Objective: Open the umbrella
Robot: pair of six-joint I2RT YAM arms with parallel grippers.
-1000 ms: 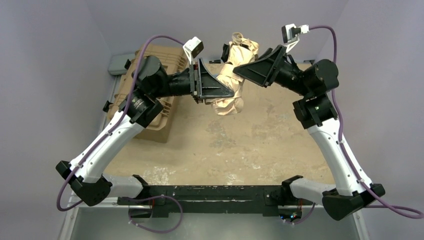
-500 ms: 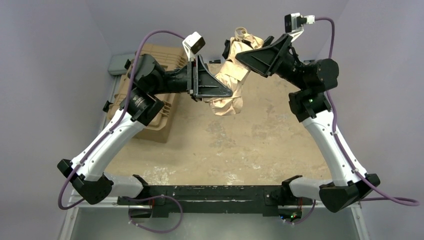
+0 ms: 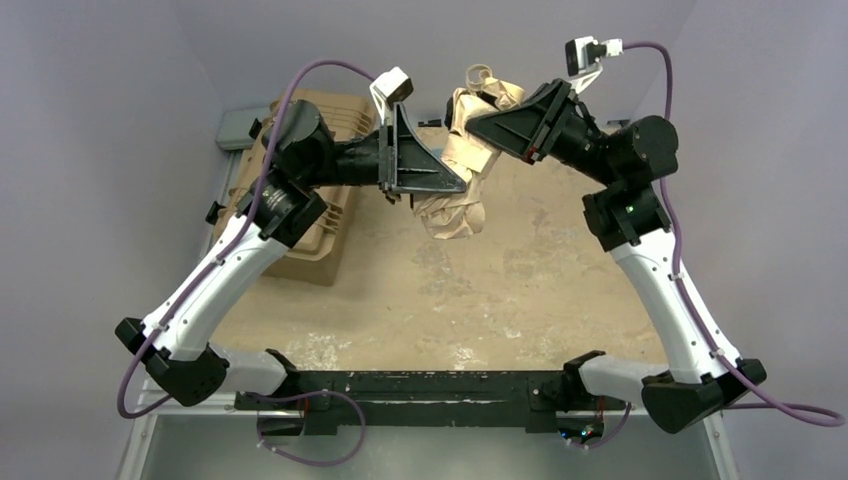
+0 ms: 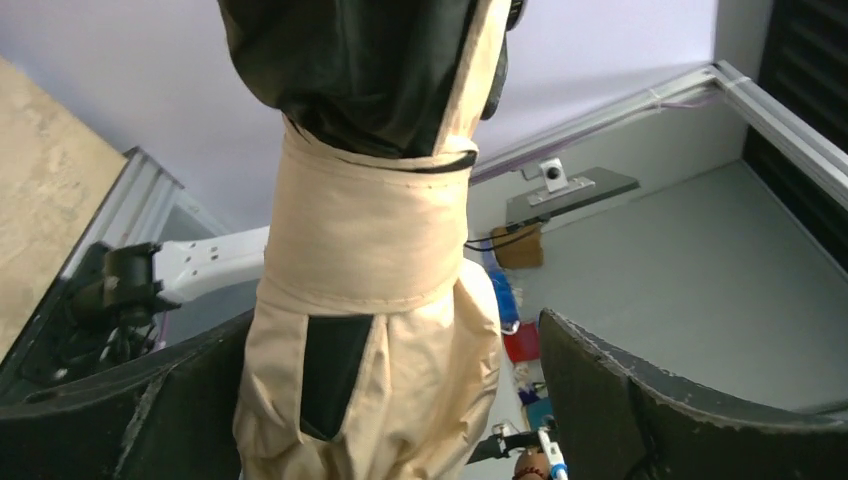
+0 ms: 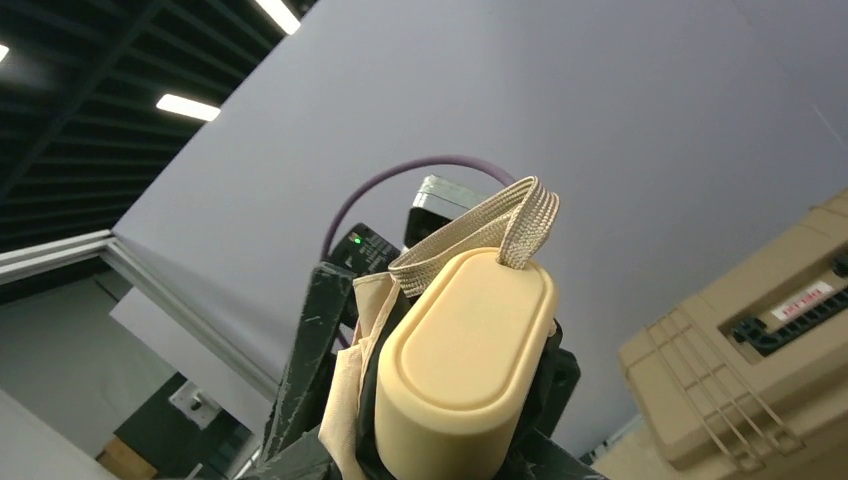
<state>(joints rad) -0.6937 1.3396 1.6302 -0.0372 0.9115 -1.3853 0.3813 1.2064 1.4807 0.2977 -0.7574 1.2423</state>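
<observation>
Though unreadable, one red-white label [image 5: 815, 297] on case [image 5: 740, 390]; one umbrella [image 4: 370, 250], handle [image 5: 470, 340] clenched in right pincer [image 5: 445, 400]; left pincer [image 4: 385, 410] released, straddling it.

Probably a robotics lab: grey enclosure walls [image 3: 100, 150], aluminium framing [image 4: 620, 108], industrial ceiling strip lights [image 5: 185, 107].

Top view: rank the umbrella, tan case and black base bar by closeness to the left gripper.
1. The umbrella, between the open fingers of the left gripper, back centre.
2. The tan case, back left.
3. The black base bar, along the near edge.
</observation>
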